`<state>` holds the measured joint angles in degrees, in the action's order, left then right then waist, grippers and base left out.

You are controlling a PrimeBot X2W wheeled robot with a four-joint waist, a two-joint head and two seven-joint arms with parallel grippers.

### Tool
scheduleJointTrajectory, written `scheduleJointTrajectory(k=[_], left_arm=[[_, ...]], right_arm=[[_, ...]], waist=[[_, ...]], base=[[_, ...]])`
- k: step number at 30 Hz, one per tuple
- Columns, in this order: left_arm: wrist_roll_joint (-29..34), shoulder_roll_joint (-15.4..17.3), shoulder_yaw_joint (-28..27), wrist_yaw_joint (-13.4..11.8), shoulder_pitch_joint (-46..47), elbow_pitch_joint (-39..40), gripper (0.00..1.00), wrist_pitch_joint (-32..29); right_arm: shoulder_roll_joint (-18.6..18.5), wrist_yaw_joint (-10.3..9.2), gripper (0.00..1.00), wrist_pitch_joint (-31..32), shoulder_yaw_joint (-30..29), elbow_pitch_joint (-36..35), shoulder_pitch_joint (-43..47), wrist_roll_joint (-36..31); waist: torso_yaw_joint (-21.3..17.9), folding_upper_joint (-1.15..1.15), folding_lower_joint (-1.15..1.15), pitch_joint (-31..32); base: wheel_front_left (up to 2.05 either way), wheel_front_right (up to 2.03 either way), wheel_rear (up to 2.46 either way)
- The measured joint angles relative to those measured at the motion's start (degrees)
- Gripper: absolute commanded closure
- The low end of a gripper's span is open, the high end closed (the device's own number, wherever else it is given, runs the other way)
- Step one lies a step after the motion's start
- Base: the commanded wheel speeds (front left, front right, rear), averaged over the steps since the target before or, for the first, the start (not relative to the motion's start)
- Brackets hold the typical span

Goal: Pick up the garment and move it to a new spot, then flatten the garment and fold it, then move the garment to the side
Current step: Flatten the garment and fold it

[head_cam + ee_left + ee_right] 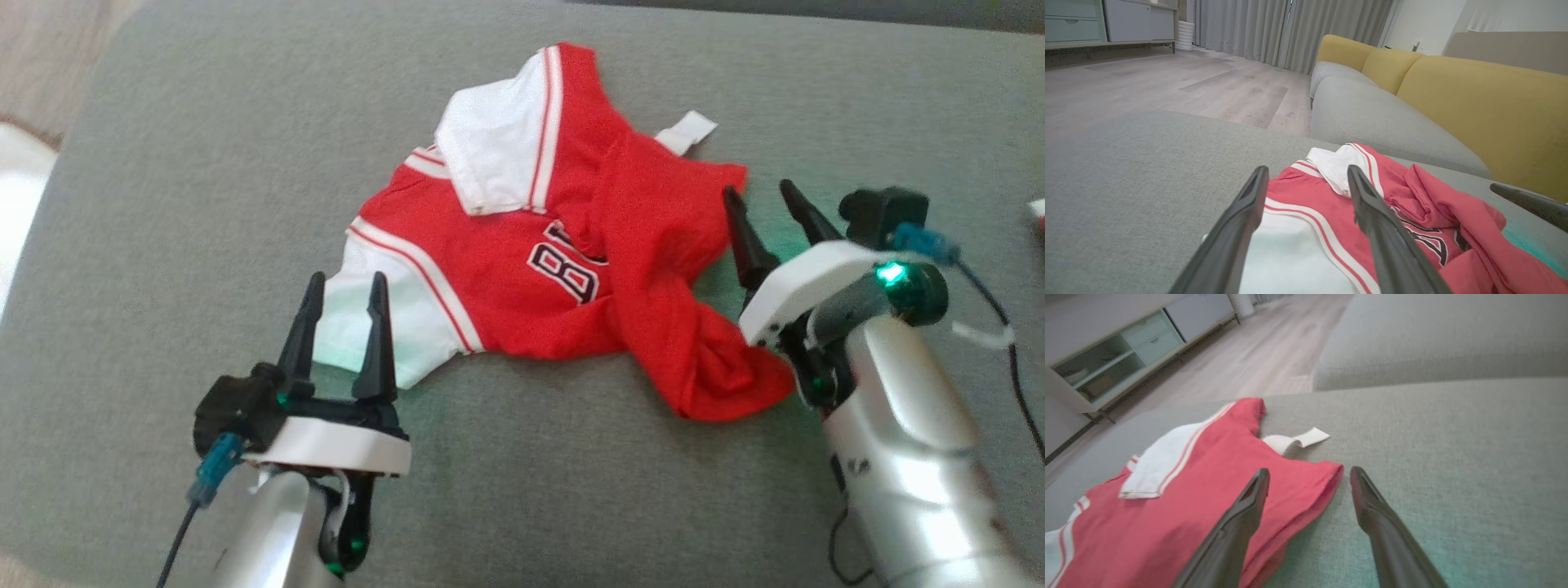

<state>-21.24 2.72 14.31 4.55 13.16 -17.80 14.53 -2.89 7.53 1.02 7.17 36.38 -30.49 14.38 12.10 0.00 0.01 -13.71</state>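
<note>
Lying crumpled, the red-and-white garment (pixel 490 261) is flanked by the left gripper (pixel 346 279) and right gripper (pixel 756 188), jaws spread.

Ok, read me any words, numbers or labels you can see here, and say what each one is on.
"8" or "B": black, white-edged lettering on the red garment; I cannot tell which it is, and a fold hides the characters beside it.
White tab at the garment's edge: no readable print.
Nothing else is legible.
</note>
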Motion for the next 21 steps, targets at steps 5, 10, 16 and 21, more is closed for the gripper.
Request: scheduleJointTrajectory(k=[5,10,16,21], left_arm=[[-2.2,-0.1,2.6,-0.5,1.0,0.0,0.0,0.0],[-3.4,-0.1,4.0,-1.1,1.0,0.1,0.0,0.0],[-4.1,-0.2,4.7,-1.6,1.4,0.0,0.0,0.0],[-4.2,-0.2,4.7,-2.1,2.0,0.1,0.0,0.0]], right_arm=[[-0.2,0.0,0.0,3.1,-4.1,10.7,-6.2,-0.3],[-0.8,0.0,0.0,3.6,-6.0,16.5,-9.7,-2.5],[-1.4,0.0,1.0,0.9,-5.9,20.9,-13.5,-5.1],[-4.1,0.0,1.0,-2.8,-6.0,22.9,-14.6,-8.1]], waist=[[2.9,0.0,0.0,-1.5],[4.6,0.0,-0.01,-2.6],[5.5,0.0,0.0,-3.5],[5.1,0.0,0.0,-3.3]], base=[[0.0,0.0,0.0],[0.0,0.0,0.0],[0.0,0.0,0.0],[0.0,0.0,0.0]])
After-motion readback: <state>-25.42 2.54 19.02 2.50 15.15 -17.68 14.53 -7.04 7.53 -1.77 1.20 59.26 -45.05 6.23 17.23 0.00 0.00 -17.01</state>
